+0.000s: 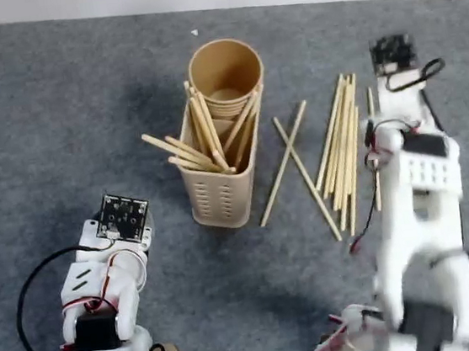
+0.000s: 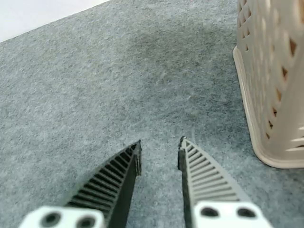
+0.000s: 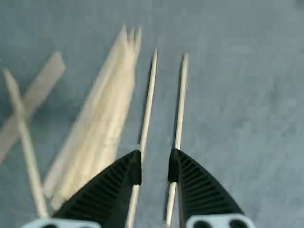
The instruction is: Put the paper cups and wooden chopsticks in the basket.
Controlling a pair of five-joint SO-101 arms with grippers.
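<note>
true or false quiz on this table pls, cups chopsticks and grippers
1. The cups are stacked in the basket. True.
2. Every chopstick is in the basket. False: several loose chopsticks lie on the mat beside it.
3. The left gripper holds a chopstick. False: it is open and empty, next to the basket.
4. The right gripper is open above loose chopsticks. True.
5. Two loose chopsticks lie crossed. True.
</note>
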